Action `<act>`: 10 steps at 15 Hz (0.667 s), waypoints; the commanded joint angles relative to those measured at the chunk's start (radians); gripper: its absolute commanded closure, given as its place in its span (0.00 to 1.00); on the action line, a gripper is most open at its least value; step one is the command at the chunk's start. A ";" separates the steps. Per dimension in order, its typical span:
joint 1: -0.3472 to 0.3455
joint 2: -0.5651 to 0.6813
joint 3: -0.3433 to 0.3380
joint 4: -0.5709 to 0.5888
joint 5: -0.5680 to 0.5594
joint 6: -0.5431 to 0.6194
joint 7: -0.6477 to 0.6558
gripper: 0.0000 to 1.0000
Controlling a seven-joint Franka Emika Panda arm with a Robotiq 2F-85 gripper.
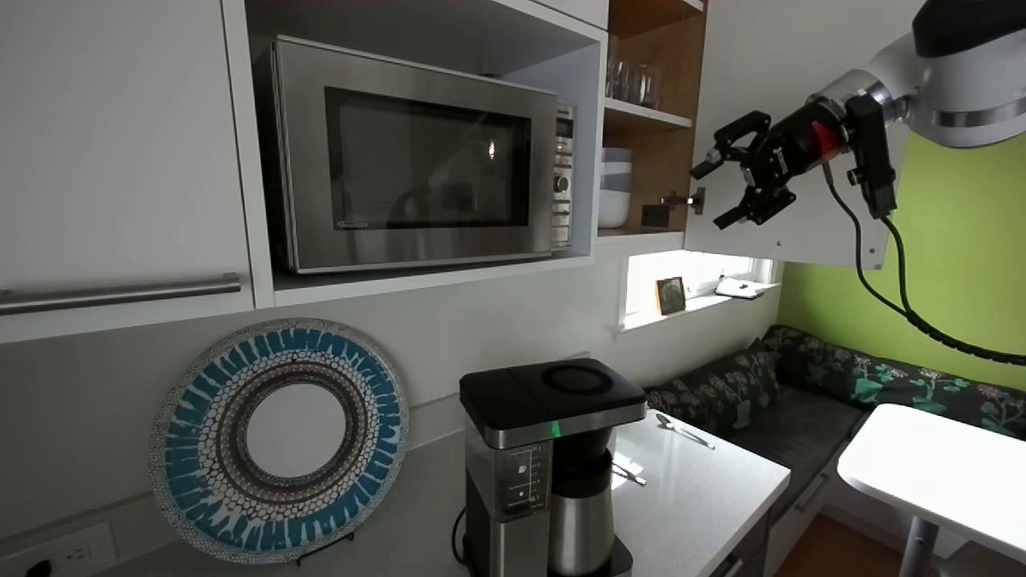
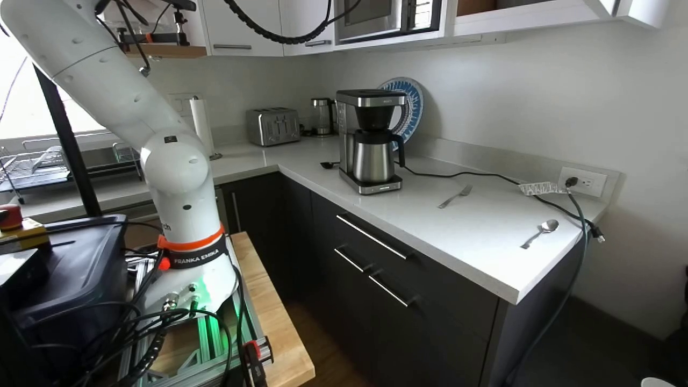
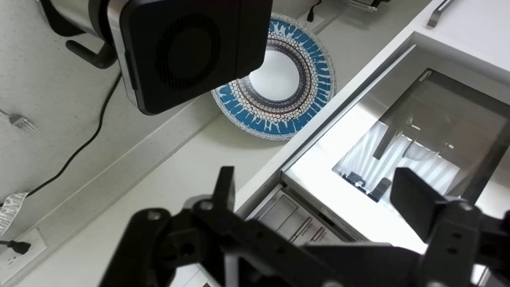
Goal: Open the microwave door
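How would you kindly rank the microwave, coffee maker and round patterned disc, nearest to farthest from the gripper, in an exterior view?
1. Microwave: picture left of the gripper, similar height.
2. Coffee maker: below, also left.
3. Round patterned disc: below, farthest left.

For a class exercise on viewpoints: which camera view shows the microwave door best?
Best: an exterior view, with the whole microwave door unobstructed. Where an exterior view crops it above, only its lower part shows. The wrist view has it tilted, cropped and partly behind the gripper.
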 commanded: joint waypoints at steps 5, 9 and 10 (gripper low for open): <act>-0.021 0.000 0.010 0.006 0.009 -0.009 -0.005 0.00; -0.013 0.062 0.050 0.026 0.183 0.106 0.152 0.00; -0.018 0.077 0.071 0.023 0.211 0.152 0.189 0.00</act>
